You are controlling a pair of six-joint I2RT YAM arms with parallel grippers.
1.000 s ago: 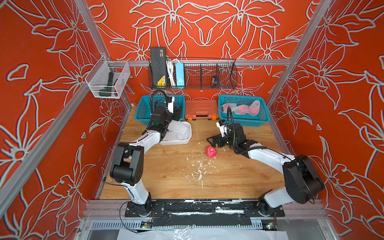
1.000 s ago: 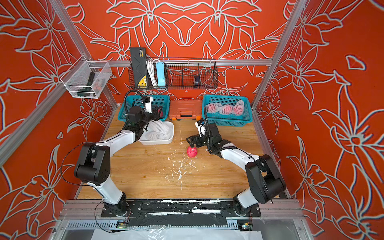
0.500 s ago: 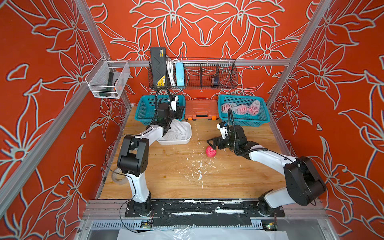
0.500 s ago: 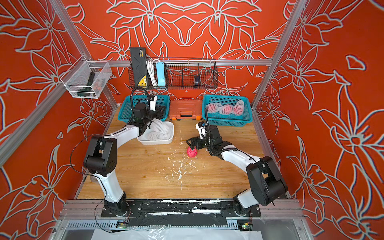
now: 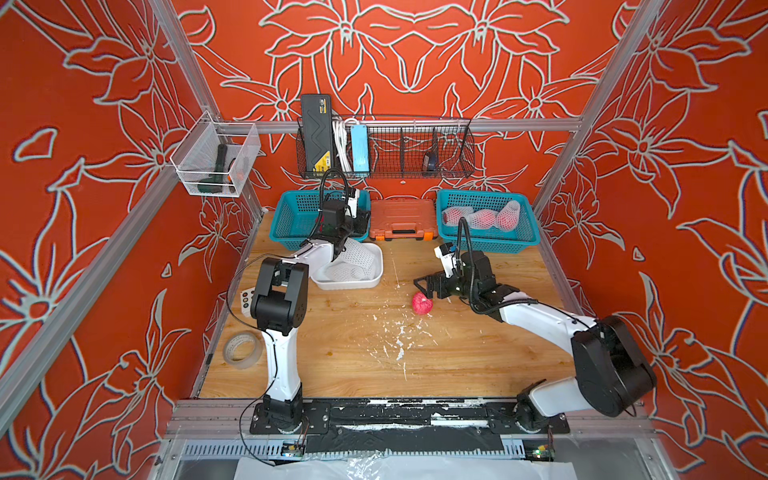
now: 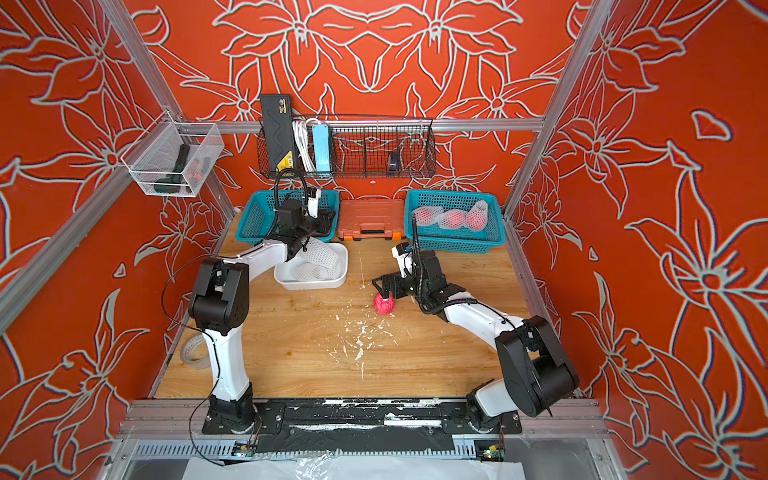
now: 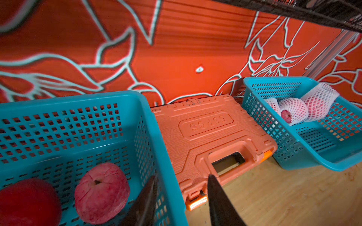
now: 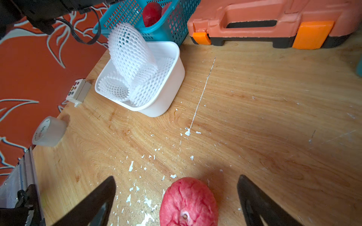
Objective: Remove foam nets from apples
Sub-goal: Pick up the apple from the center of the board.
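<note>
While the bare apple point(image 8: 188, 202) lies near the table point(image 5: 457, 357) centre, the right gripper point(image 8: 176, 203) straddles it w/ jaws spread wide, not touching. Apple: round, firm, smooth-ish skin, likely rolls; best grip across the widest part, light squeeze to avoid bruising. Left gripper point(image 7: 181, 197) sits over the left teal basket point(image 7: 145, 109) rim at the table's back edge, jaws partly apart, nothing pinched. Two bare apples point(image 7: 101, 192) in that basket. Foam nets point(image 8: 133, 68) in the white tub point(image 8: 172, 82): soft, light, springy mesh, pinch at an open end. Three netted apples point(image 5: 482, 217) wait in the right teal basket point(image 5: 528, 239), back right corner.
</note>
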